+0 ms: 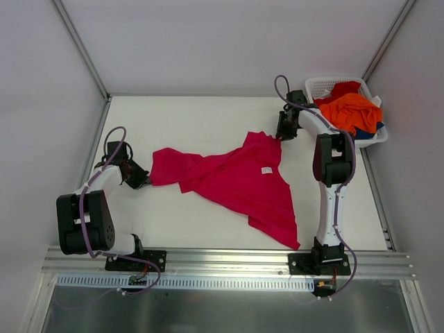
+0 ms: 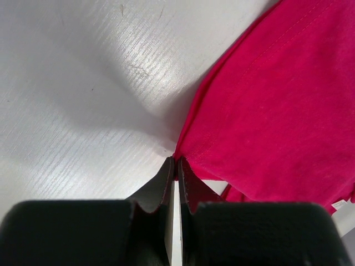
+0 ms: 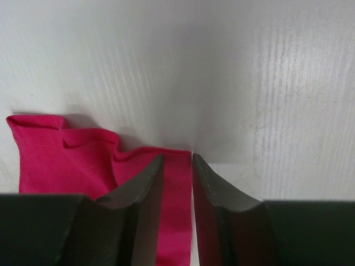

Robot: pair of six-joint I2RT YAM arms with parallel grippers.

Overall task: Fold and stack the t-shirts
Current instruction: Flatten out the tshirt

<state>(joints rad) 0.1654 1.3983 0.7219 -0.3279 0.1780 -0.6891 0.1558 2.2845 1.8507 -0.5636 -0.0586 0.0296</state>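
On the white bench (image 1: 208, 118), the magenta-pink t-shirt (image 1: 239, 182) stretches between both grippers: left gripper (image 2: 176, 165) jaws clamped on its hem, right gripper (image 3: 177, 163) jaws parted at its far corner.

Looks like a robotics lab test cell, not anyone's home: plain white table (image 1: 208, 114) boxed in by blank white wall panels (image 1: 41, 90) with aluminium framing (image 1: 80, 45), two arms bolted to a metal rail (image 1: 229, 262) at the front edge, cables (image 1: 87, 215) hanging loose.
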